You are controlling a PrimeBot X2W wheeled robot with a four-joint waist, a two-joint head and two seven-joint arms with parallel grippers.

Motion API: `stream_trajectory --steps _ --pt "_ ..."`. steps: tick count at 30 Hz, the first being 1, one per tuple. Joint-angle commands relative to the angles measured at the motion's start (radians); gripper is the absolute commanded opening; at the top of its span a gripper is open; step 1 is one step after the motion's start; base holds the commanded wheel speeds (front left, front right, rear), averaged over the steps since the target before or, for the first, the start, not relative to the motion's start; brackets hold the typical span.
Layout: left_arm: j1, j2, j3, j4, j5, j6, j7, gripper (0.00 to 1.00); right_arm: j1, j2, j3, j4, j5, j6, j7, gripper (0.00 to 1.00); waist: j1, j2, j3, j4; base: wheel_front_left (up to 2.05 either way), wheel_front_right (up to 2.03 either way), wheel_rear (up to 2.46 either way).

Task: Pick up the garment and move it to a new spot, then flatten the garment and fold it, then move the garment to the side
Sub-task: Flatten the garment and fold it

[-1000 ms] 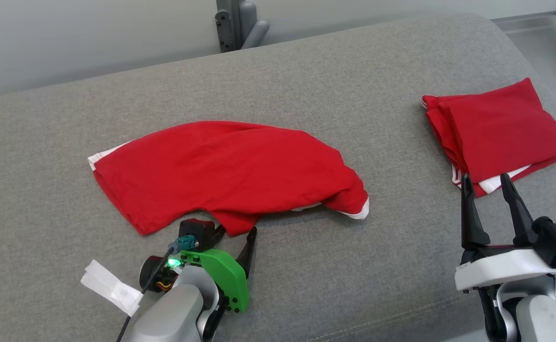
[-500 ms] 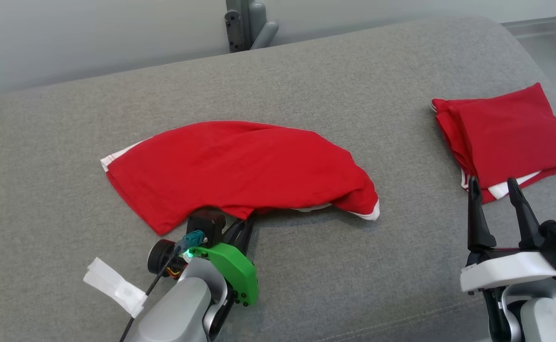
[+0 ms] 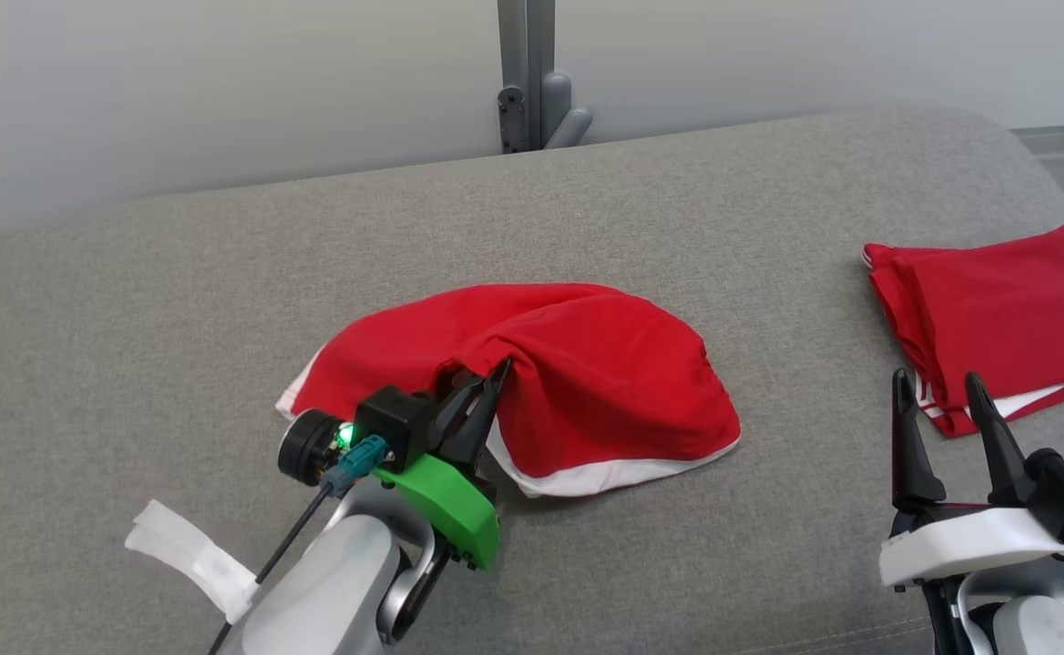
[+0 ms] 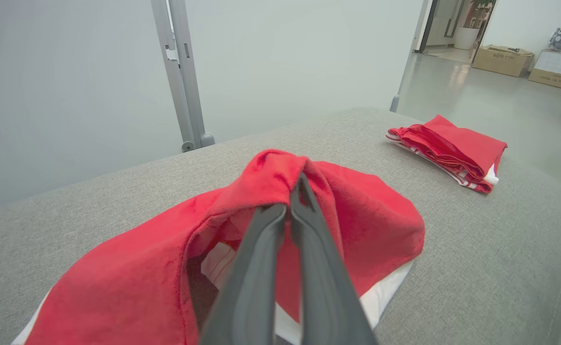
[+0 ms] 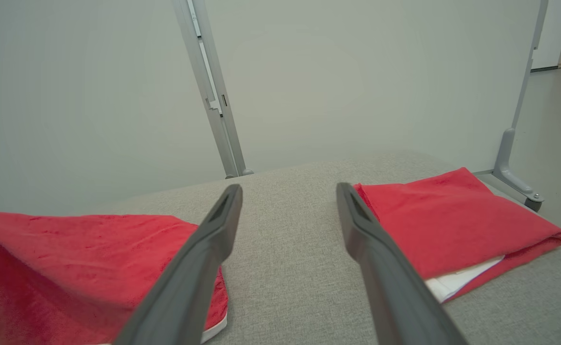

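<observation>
Grey padded worktop (image 3: 177, 300) everywhere, pale partition wall behind it. Closest in, around 7 o'clock in the head view, the left tool (image 3: 498, 368) has its fingers pressed together on a ridge of the red garment (image 3: 605, 373), pinching the cloth so it tents up. The rest of it slumps around the middle of the worktop, with the white hem showing on the near side. At 4 o'clock the right tool (image 3: 937, 382) is spread and holding nothing, just short of the folded red garment (image 3: 1005, 309) at 3 o'clock.

Handling-wise I'd guess it's light, floppy knit with zero stiffness, so one pinch only lifts a peak and the rest will drag. For flattening I'd take a hem corner in each tool.

A second back, the left tool was spread at the near edge and the garment lay stretched out long and low. Now it's clamped and the cloth is bunched. The whole head view shifted too, so that part's the camera.
</observation>
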Motion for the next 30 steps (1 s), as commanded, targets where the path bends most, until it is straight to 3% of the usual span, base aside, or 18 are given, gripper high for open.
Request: stream_trajectory --steps 1,6,11,30 --pt "0.012 0.012 0.004 -0.025 0.004 0.011 0.007 0.0 0.015 -0.003 -0.004 0.003 0.002 -0.001 -0.009 1.0 0.0 0.012 -0.011 0.002 0.0 0.0 0.0" --pt "0.005 0.062 0.042 -0.095 -0.028 0.042 0.065 0.0 0.02 -0.003 0.002 -0.002 0.001 -0.001 -0.004 1.0 0.0 0.012 -0.008 -0.018 0.0 0.0 0.0" --pt "-0.046 0.082 0.07 -0.004 -0.042 0.049 0.084 0.0 0.002 -0.003 0.026 -0.006 0.001 -0.001 0.002 1.0 0.0 0.012 0.016 -0.046 0.0 0.0 0.0" --pt "-0.359 -0.006 0.082 0.51 -0.02 0.026 0.027 0.0 -0.078 -0.003 0.079 0.011 0.0 -0.001 -0.007 1.0 0.0 0.012 0.16 -0.178 0.0 0.0 0.0"
